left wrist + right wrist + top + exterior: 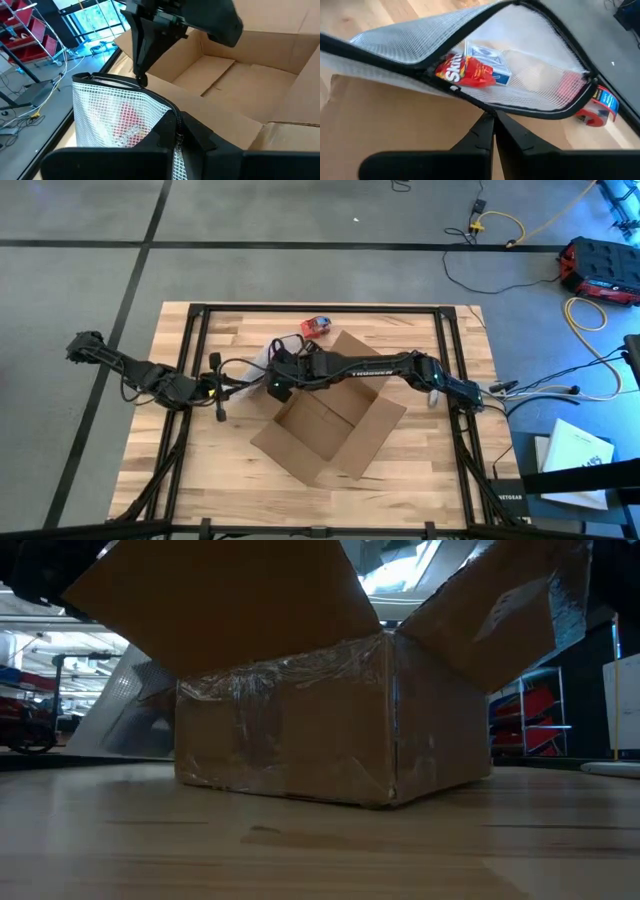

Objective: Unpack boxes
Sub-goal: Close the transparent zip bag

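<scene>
Overhead, a pale butcher-block wooden table (pixel 200 460) stands on grey concrete floor crossed by dark seams, with yellow and black cables (pixel 500 225) trailing beyond the shallow brown cardboard box (pixel 330 425). The box lies open near the table's middle, flaps splayed. The left gripper (pixel 262 376) and right gripper (pixel 283 363) meet just beside the box's far-left corner, both pinched closed on a clear mesh zip pouch with black edging (pixel 268 352), mostly hidden under the arms. A red-and-blue tape roll (pixel 318 327) sits just beyond the box.

From table height, the box fills the frame, its side wrapped in crinkled shiny tape (pixel 290 675); flaps are cut off at the top, and the room behind is dim, with red shelving beside the box.

In the left wrist view, the left gripper's closed fingers (pixel 187 135) clamp the pouch's zipper edge, white grid weave showing something red and blurred inside; the right gripper grips the rim opposite, the box's smooth interior behind it.

In the right wrist view, the right gripper's closed fingers (pixel 492 125) nip the pouch's black rim above a box flap. Inside lie a red candy packet (pixel 465 72) and a blue-and-white carton (pixel 490 62).
</scene>
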Robot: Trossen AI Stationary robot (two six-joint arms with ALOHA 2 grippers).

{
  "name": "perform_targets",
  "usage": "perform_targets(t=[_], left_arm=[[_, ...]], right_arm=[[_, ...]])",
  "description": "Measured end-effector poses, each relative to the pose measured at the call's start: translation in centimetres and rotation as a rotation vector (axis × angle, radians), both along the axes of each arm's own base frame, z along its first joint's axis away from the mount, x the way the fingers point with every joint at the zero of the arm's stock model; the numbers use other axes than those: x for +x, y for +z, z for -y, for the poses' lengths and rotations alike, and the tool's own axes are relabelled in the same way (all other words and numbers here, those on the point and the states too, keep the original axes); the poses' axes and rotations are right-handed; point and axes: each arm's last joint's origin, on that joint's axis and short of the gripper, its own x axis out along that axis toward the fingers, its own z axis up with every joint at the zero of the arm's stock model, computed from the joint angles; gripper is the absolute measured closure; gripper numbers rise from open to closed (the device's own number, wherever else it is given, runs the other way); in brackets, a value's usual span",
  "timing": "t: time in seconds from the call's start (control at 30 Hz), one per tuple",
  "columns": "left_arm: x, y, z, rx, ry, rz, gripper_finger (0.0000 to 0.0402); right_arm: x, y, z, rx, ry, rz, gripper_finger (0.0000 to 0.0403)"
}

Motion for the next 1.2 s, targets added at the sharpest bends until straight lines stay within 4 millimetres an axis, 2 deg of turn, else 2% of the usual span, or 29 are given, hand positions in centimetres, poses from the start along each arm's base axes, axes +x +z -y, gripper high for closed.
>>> perform_targets(t=[0.57, 0.9, 1.2], left_arm=[[0.0, 0.0, 0.0, -0.044, 0.013, 0.014, 0.0402], [0.0, 2.1, 0.0, -0.019, -0.006, 0.052, 0.0402], [-0.1, 2.3, 0.0, -0.003, -0.01, 0.048, 0.0402]], right_arm=[[-1.2, 1.9, 1.9, -0.045, 0.02, -0.051, 0.0403], [-2.0, 3.1, 3.0, -0.077, 0.006, -0.063, 0.0403], [-2.1, 3.1, 3.6, -0.088, 0.018, -0.083, 0.0403]])
